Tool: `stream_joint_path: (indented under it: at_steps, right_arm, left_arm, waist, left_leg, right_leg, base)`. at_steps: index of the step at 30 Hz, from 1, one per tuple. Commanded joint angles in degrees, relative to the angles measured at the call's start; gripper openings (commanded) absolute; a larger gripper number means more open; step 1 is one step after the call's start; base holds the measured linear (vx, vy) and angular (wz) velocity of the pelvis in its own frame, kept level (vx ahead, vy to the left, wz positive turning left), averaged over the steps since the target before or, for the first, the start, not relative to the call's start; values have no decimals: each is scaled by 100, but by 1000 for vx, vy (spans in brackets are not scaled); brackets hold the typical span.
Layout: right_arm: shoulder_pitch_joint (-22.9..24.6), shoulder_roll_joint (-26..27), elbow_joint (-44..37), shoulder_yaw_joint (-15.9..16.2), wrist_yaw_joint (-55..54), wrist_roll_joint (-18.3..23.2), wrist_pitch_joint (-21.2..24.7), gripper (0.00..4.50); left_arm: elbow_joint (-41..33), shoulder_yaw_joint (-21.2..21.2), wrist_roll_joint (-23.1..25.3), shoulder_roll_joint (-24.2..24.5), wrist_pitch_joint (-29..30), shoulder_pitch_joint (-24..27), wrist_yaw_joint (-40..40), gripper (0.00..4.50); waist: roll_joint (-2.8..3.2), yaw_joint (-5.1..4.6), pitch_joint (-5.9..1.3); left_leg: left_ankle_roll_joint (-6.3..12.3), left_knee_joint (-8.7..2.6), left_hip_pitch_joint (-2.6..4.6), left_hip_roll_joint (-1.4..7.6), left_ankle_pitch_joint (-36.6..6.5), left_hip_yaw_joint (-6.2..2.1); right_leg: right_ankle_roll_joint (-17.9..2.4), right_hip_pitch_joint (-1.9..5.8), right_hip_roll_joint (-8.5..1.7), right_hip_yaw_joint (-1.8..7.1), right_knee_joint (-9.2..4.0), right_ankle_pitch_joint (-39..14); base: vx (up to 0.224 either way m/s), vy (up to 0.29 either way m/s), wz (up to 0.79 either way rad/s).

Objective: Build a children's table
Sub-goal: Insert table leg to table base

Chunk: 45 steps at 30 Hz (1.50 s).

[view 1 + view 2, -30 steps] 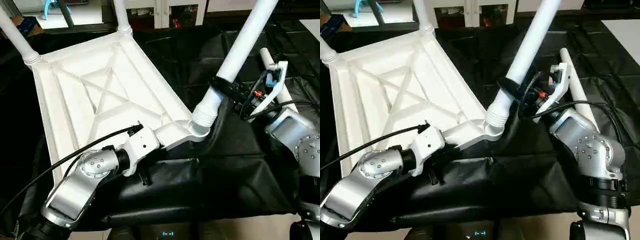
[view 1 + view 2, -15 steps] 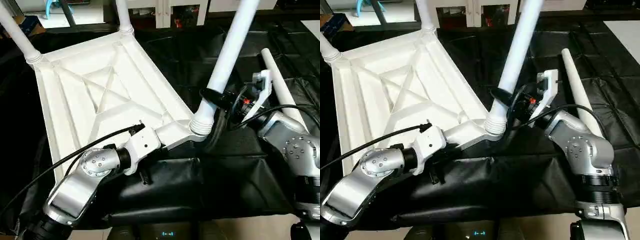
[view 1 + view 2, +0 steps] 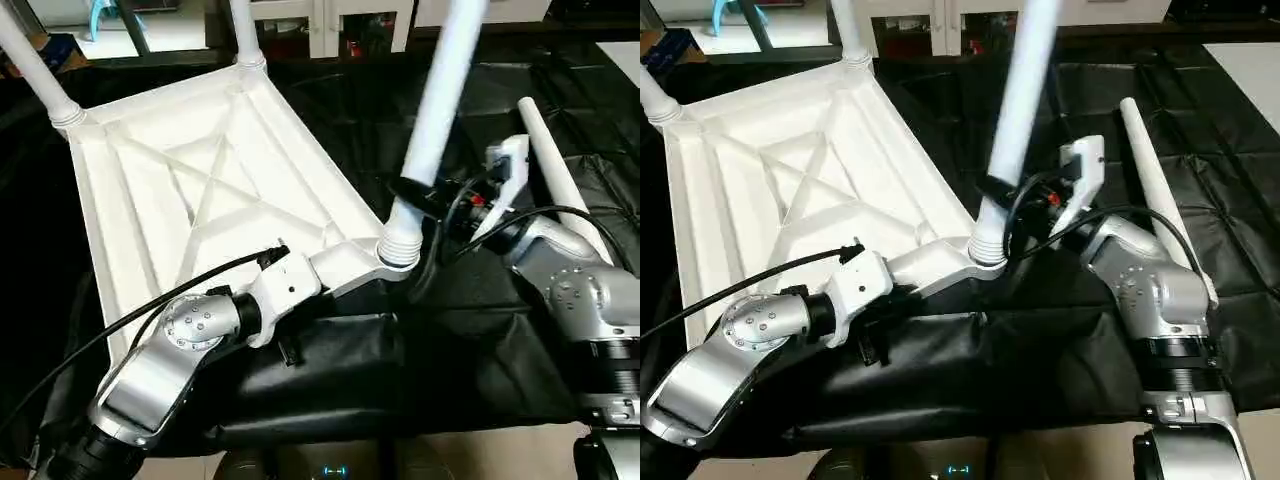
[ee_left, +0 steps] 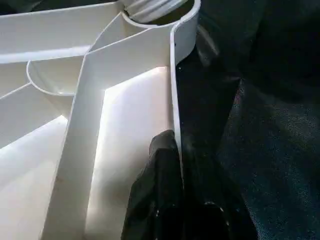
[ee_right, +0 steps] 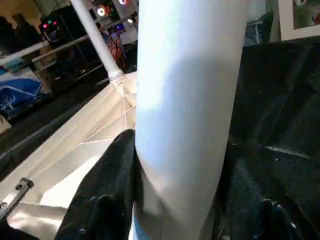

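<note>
The children's table top (image 3: 200, 190) lies upside down on black cloth, ribbed side up. Two legs stand in its far corner sockets, one at the left (image 3: 30, 60) and one further right (image 3: 243, 30). My left gripper (image 4: 172, 185) is shut on the top's rim wall just beside the near right socket (image 3: 398, 250). A third leg (image 3: 440, 90) rises steeply from that socket, its ribbed end at the socket's mouth. My right gripper (image 3: 415, 190) is shut on this leg a little above the socket; its fingers (image 5: 107, 195) clasp the tube. A fourth leg (image 3: 560, 190) lies loose on the cloth beyond my right arm.
Black cloth (image 3: 400, 360) covers the work surface, bunched in folds at the near edge under the table top. White shelving (image 3: 330, 20) stands along the back. A dark cable (image 3: 120, 320) runs from my left wrist toward the near left.
My right arm has swung left with the leg. The leg has gone from leaning far right to nearly upright over the near right socket. The left gripper has kept its hold on the rim.
</note>
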Motion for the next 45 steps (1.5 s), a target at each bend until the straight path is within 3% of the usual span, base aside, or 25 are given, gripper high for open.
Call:
stream_joint_path:
  at_steps: [1,9,20,24,30,34,40,45]
  right_arm:
    - [0,-76,101,328,41,-464,-109,180]
    - [19,-35,49,548,157,-796,-426,180]
    - [313,227,339,62,-461,-967,-1073,180]
    - [551,210,175,-166,-509,-884,-1161,180]
    - [951,75,-36,-391,-459,-749,-1191,180]
    - [1320,52,-290,-558,-464,-651,-1218,180]
    - [1702,115,-623,-611,-492,-650,-1397,180]
    - [2104,267,-944,-599,-532,-688,-1691,180]
  left_arm:
    - [283,-395,18,13,128,235,-194,0]
    - [285,-385,37,17,107,255,-201,0]
    - [325,-409,79,8,72,240,-218,0]
    - [332,-398,84,7,55,248,-209,0]
    - [351,-386,89,-5,26,255,-207,0]
    - [373,-377,98,-29,23,244,-199,0]
    - [376,-376,85,-24,26,237,-184,0]
    - [370,-363,94,-32,17,253,-165,0]
  waist:
    - [-136,-16,-279]
    - [-134,-29,-288]
    - [-113,-38,-286]
    - [-106,-21,-307]
    - [-115,26,-338]
    - [-127,68,-331]
    - [-127,121,-328]
    - [-120,128,-313]
  left_leg:
    - [310,-377,85,-8,-1802,46]
    - [298,-382,101,-2,-1929,46]
    - [199,-411,105,-2,-2248,27]
    - [206,-408,117,-1,-2217,34]
    - [312,-387,129,10,-1888,77]
    - [387,-383,138,13,-1832,119]
    - [396,-378,149,8,-1782,138]
    - [412,-393,159,19,-1736,142]
  right_leg:
    - [-880,293,4,64,-396,-2468]
    - [-876,284,6,77,-405,-2506]
    - [-746,258,6,76,-438,-2838]
    - [-707,251,18,93,-438,-2778]
    - [-852,257,53,141,-395,-2215]
    - [-798,250,53,165,-404,-2229]
    - [-740,238,58,176,-414,-2212]
    - [-823,253,61,177,-400,-2037]
  base:
    - [0,0,0]
    - [0,0,0]
    - [0,0,0]
    - [0,0,0]
    - [0,0,0]
    - [0,0,0]
    - [0,0,0]
    - [0,0,0]
